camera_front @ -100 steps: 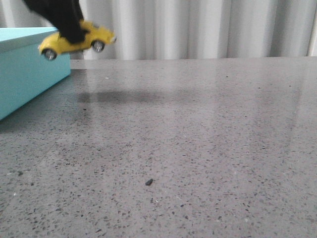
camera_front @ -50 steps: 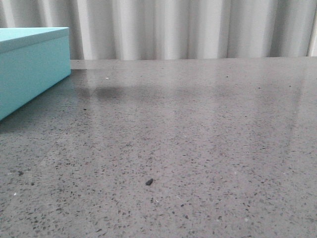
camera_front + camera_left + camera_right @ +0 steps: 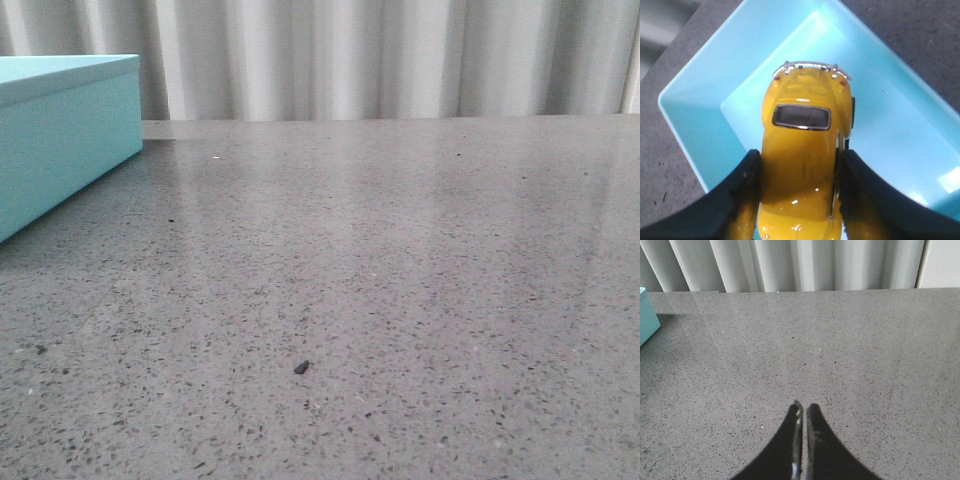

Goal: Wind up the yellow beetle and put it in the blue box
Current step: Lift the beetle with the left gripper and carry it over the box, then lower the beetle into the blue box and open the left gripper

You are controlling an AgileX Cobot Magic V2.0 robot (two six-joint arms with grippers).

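A grey speckled bench (image 3: pixel 400 260) with a faintly glossy top carries the blue box (image 3: pixel 60 130), which sits at its far left edge. A small dark speck (image 3: pixel 301 367) lies on the near surface, well apart from the box.

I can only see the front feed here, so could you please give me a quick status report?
Left gripper shut on yellow beetle, held over open blue box. Right gripper shut, empty, above the table. Nothing in the way.
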